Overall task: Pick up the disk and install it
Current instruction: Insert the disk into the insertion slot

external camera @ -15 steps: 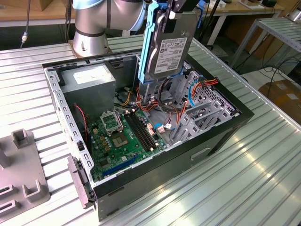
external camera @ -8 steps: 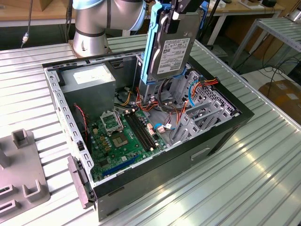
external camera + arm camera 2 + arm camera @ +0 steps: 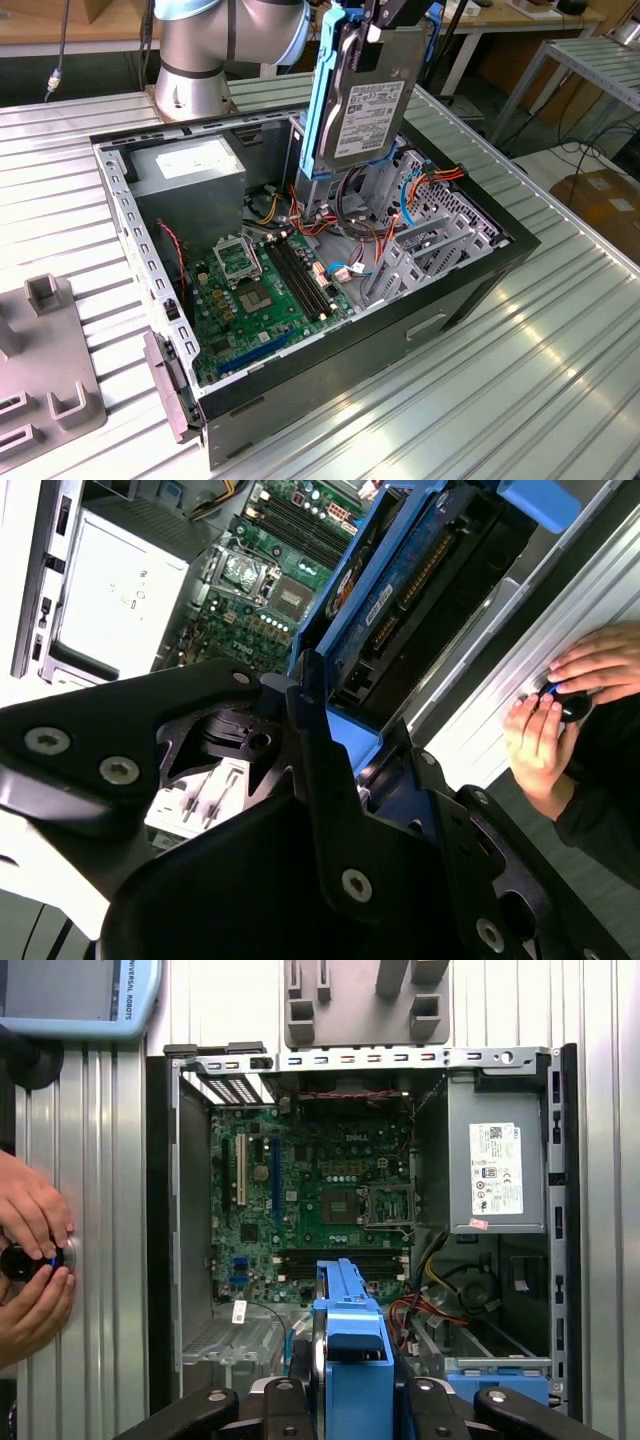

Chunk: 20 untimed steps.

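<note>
Overall light: bright and even in all three views, falling from overhead.
Glare: broad white streaks on the ribbed silver metal bench (image 3: 520, 380), strongest towards the exterior view's left.
Shadows: soft shade along the inner walls of the open black computer case (image 3: 350, 350); the green motherboard (image 3: 265, 290) is lit evenly.
Highlights: the white label on the grey metal disk (image 3: 372, 115) shows bright.
Overexposure: the silver power supply box (image 3: 115, 590) looks nearly washed out in the second wrist view.

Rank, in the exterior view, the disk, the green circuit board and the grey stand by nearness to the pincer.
1. The disk, held in the pincer.
2. The green circuit board, inside the case.
3. The grey stand, at the exterior view's far left.
</note>
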Available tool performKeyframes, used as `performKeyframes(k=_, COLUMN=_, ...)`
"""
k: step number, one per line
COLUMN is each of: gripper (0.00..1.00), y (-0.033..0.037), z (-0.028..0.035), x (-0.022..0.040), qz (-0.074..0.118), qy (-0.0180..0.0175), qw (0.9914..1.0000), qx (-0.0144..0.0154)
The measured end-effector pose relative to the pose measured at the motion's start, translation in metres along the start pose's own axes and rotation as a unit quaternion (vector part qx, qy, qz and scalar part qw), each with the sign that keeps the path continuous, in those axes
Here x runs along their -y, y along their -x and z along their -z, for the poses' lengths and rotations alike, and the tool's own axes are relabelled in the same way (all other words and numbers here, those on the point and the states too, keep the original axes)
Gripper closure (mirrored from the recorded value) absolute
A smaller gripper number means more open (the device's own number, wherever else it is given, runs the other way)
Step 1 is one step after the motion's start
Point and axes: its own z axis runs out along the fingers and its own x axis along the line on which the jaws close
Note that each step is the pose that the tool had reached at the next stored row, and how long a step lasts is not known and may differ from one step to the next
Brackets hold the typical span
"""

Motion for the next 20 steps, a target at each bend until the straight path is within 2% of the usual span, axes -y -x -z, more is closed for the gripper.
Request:
performKeyframes(k=2, gripper=0.63, y=-0.0016, z=-0.0002, x=0.0000, qz=0.000, qy=0.0000, qw=1.00000, qx=0.0000)
performKeyframes(k=6, gripper=0.63, y=-0.0097, z=-0.0020, x=0.0001, qz=0.000, qy=0.0000, qw=1.00000, qx=0.0000)
performKeyframes(k=11, gripper=0.63, y=-0.0118, z=-0.0050, x=0.0042, qz=0.000, qy=0.0001, qw=1.00000, qx=0.0011)
performKeyframes(k=12, gripper=0.63, y=-0.0130, z=-0.0057, x=0.0067, qz=0.000, qy=0.0001, qw=0.99999, qx=0.0035)
performKeyframes(k=13, gripper=0.63, y=-0.0146, z=-0.0060, x=0.0088, qz=0.000, qy=0.0002, qw=0.99992, qx=0.0124)
performKeyframes(k=14, gripper=0.63, y=-0.0157, z=-0.0062, x=0.0097, qz=0.000, qy=0.0003, qw=0.99984, qx=0.0178)
performKeyframes(k=15, gripper=0.63, y=-0.0176, z=-0.0068, x=0.0101, qz=0.000, qy=0.0004, qw=0.99980, qx=0.0200)
performKeyframes(k=18, gripper=0.63, y=-0.0299, z=-0.0102, x=0.0111, qz=0.000, qy=0.0003, qw=0.99980, qx=0.0202)
performKeyframes(k=20, gripper=0.63, y=-0.0386, z=-0.0120, x=0.0157, qz=0.000, qy=0.0006, qw=0.99980, qx=0.0201)
